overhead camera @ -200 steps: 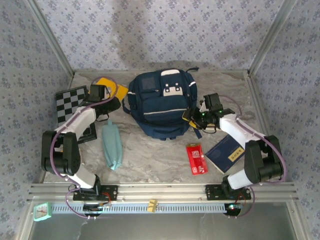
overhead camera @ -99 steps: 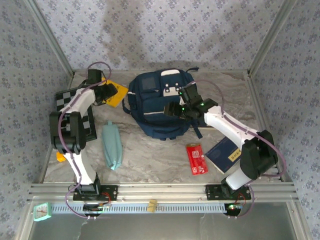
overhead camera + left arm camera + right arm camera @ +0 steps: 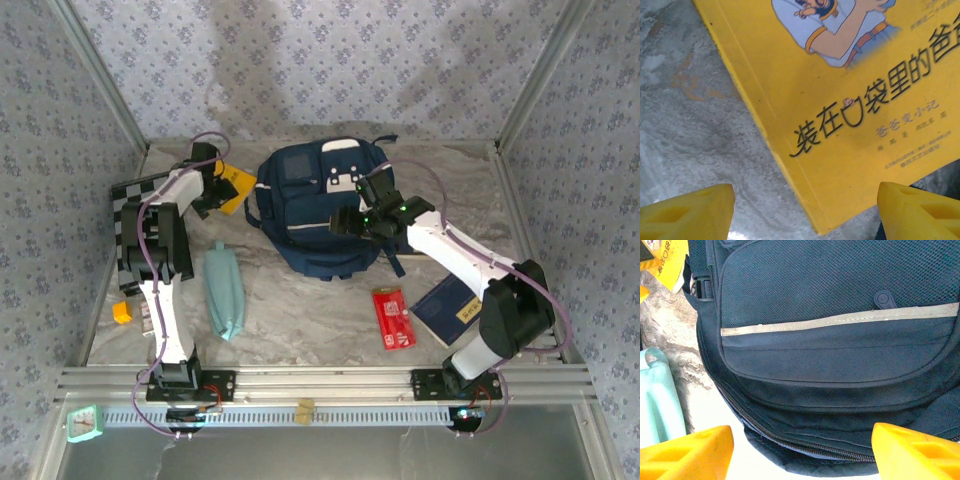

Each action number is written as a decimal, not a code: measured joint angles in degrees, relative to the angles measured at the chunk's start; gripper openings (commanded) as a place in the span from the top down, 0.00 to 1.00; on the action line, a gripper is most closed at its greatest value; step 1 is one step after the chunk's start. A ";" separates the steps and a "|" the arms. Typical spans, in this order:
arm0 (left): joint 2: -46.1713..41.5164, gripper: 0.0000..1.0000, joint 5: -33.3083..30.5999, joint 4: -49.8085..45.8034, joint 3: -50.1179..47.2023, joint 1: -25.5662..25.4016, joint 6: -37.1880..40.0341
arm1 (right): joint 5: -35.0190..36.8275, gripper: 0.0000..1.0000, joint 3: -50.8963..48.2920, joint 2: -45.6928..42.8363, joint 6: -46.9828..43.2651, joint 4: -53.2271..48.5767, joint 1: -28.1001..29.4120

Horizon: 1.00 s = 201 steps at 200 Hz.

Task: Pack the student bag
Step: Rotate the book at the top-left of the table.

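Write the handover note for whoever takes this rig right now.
Left claw: open, empty, hovering over the yellow book at the far left of the table.
Right claw: open, empty, over the front pocket of the bag.
The bag lies mid-table; its zips look closed.
Done: nothing packed that I can see.
Left: open the bag, then probably load the yellow book, teal pouch, red packet, navy booklet and chessboard, all lying on the table.
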 measured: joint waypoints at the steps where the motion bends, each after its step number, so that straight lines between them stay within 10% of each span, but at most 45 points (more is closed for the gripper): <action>1: 0.00 0.25 0.00 0.09 -0.07 0.00 -0.02 | 0.02 0.25 0.00 0.00 -0.02 0.00 0.00; 60: -0.02 0.25 0.92 5.03 -4.28 -0.17 -5.97 | 0.13 0.25 0.00 0.00 -0.87 -0.87 -0.59; 201: 1.05 0.73 1.29 7.30 -4.15 -0.66 -11.89 | -1.73 0.24 -0.81 -0.02 -1.25 -0.81 -2.93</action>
